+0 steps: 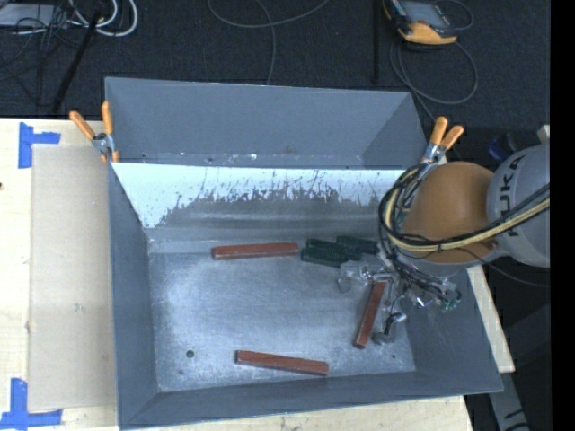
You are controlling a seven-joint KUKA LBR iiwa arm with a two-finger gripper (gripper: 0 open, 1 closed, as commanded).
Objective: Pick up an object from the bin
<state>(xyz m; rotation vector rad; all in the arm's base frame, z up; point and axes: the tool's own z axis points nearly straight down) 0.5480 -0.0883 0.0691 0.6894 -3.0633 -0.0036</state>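
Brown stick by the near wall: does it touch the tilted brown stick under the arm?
Apart: camera view shows bare floor between near stick and tilted stick.

A reddish-brown stick (pixel 367 318) lies slanted at the bin's (pixel 269 133) right.

We see one brown stick (pixel 256 251) by the bin's (pixel 269 142) back wall, a second brown stick (pixel 281 362) along its front edge, and on the dark floor (pixel 269 57) beyond, an orange-and-black device (pixel 420 23) and white cables (pixel 117 9).
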